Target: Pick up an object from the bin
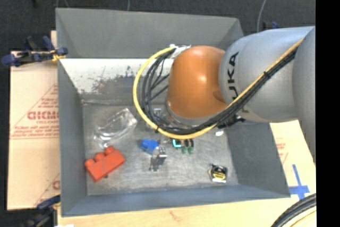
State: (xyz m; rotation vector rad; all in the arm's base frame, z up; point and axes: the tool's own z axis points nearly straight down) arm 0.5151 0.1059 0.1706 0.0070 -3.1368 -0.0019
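The grey metal bin has sloped walls around a flat floor. The arm reaches in from the right, and its orange cover and looped cables hang over the middle and back of the floor. A clear plastic piece lies left of centre, away from the walls. A red block sits near the front-left corner, close to the front edge. The claw points down at mid-floor; I cannot tell whether it is open or closed. A black-and-yellow tape measure lies near the front-right edge, with bare floor between it and the claw. A small blue piece lies just beside the claw, on its upper left.
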